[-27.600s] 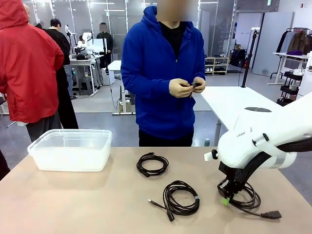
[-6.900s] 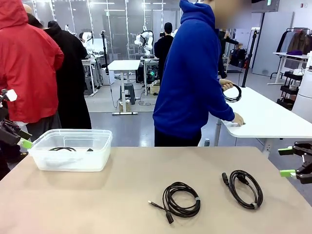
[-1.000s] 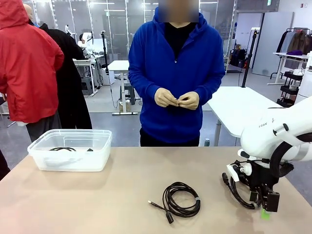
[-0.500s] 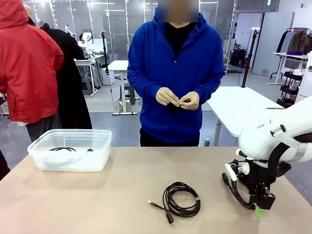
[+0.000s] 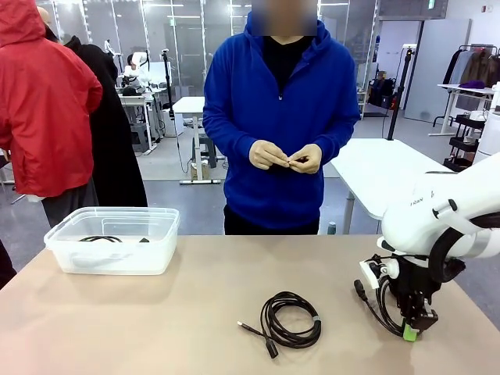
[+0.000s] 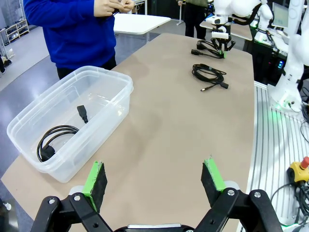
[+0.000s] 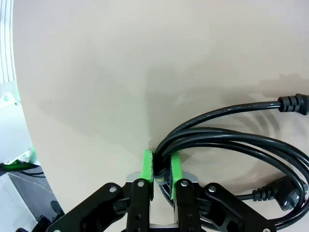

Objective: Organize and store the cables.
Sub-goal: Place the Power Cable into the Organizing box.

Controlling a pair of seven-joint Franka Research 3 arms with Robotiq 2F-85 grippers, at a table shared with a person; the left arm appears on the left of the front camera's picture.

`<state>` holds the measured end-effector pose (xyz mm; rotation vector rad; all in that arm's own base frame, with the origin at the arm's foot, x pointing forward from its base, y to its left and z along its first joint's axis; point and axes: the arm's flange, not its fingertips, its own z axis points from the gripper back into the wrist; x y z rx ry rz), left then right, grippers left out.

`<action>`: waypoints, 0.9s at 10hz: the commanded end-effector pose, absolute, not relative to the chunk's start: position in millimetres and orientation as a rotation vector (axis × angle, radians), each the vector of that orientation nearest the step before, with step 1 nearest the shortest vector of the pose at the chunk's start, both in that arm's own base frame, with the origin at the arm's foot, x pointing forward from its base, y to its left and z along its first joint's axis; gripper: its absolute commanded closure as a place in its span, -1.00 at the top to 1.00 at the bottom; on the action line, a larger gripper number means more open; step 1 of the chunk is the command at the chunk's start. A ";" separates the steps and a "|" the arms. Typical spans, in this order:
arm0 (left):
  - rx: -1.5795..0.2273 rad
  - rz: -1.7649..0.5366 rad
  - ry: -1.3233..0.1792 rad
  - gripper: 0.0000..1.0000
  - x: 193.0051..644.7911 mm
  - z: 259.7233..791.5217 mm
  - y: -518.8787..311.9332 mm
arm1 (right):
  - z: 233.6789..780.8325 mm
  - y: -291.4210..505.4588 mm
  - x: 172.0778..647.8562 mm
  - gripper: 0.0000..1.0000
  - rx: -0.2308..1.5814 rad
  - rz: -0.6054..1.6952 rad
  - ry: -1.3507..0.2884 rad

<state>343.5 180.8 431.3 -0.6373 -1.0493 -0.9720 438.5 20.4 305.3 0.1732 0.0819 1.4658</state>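
**Where the surface nears its near right corner, the right claw is clamped on a cable**

As the right wrist view shows from close, the right gripper has its green pads pressed together on the bundled strands of the right cable, which lies coiled on the table. In the front view this gripper points down near the near right corner, and the right cable lies inside the right edge.

The second cable lies loose near the near edge, about at its middle, apart from the right cable with a strip of bare surface between them. From this coil the surface is open to the left edge.

The left gripper hangs above the left part of the table, its fingers wide apart over bare surface.

Toward the far left corner stands the clear container, and the third cable is coiled on its bottom.

Behind the far edge a person holds both hands together at chest height, well apart from the table.
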 end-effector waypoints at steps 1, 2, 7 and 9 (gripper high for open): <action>-0.619 -0.944 -1.073 1.00 343.6 431.8 176.3 | 324.9 22.9 445.5 -1.00 0.153 1.498 0.043; -0.619 -0.944 -1.073 1.00 343.6 431.8 176.3 | 351.1 25.7 449.8 -1.00 0.119 1.495 0.046; -0.619 -0.944 -1.073 1.00 343.6 431.8 176.3 | 491.5 52.2 472.0 -1.00 0.109 1.524 0.054; -0.619 -0.944 -1.073 1.00 343.6 431.8 176.3 | 521.6 86.6 487.2 -1.00 0.150 1.499 0.085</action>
